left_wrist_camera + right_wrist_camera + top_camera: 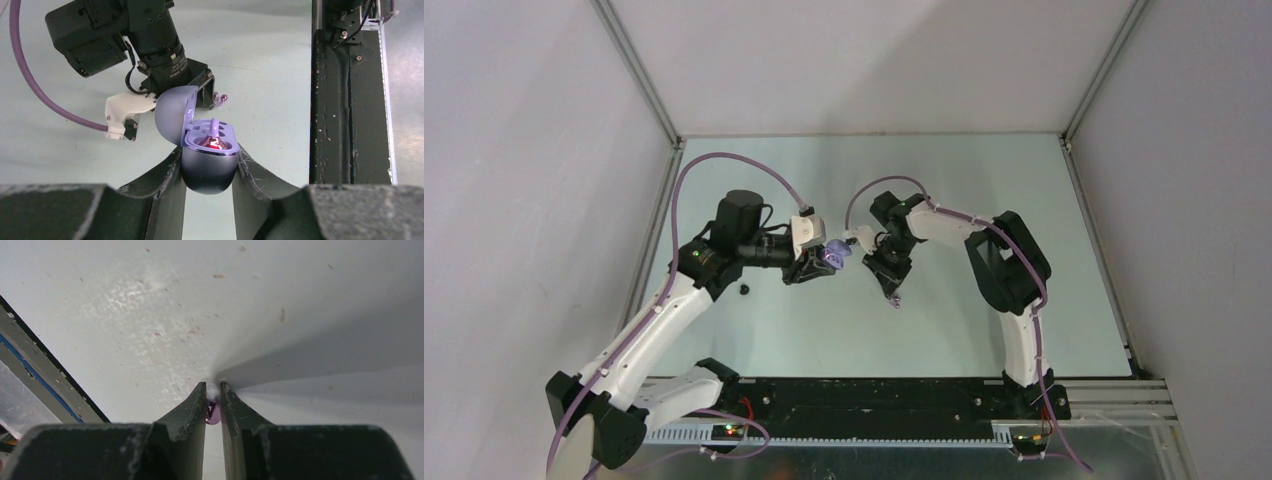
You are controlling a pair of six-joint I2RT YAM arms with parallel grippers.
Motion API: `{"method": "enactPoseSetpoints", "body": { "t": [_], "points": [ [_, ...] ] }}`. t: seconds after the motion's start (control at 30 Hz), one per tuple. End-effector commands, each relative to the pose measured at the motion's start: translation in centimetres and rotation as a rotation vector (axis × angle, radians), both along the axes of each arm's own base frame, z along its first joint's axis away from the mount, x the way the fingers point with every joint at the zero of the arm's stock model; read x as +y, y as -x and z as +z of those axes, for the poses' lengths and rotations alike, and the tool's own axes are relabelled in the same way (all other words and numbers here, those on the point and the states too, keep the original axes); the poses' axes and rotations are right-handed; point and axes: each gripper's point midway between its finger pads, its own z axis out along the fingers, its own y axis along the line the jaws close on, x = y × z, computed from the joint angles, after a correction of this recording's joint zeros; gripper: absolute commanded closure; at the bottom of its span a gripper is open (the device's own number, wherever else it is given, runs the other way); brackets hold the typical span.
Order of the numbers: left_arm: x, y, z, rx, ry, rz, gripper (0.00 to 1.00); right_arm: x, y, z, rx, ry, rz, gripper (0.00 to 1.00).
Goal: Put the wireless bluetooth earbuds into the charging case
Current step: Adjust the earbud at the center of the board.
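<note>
Right wrist view: my right jaws, nearly closed, pinch a purple earbud (212, 411) by their tips; it could twist out before reaching the open charging case (207, 170) my left jaws clamp.

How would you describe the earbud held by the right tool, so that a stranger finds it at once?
Follow the right arm to its tool, which hangs over the middle of the table. Pinched between the fingertips is a tiny pale purple earbud. The purple charging case in the left tool is much larger and stands open.
</note>
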Motion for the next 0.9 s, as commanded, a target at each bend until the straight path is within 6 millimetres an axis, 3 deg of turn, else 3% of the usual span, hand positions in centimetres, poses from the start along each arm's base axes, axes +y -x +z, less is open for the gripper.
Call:
{"method": "enactPoseSetpoints", "body": {
  "t": [0.0,0.37,0.57,0.63,0.87],
  "points": [
    [-0.2,0.1,0.7,-0.055,0.017,-0.021,1.00,-1.8,-0.5,0.6,0.003,0.018,-0.012,0.80],
    [-0.2,0.0,0.6,-0.053,0.016,-0.020,1.00,-3.9,-0.4,1.4,0.089,-0.023,-0.078,0.80],
    [-0.2,0.1,0.6,-0.051,0.017,-0.023,1.00,-3.3,0.8,2.1,0.161,-0.093,-0.083,0.79],
    [-0.2,0.1,0.6,-0.051,0.018,-0.024,1.00,-3.3,0.2,1.9,0.140,-0.086,-0.098,0.79],
    [-0.2,0.1,0.7,-0.050,0.017,-0.021,1.00,-2.6,-4.7,2.2,0.053,-0.123,-0.224,0.79]
  ]
}}
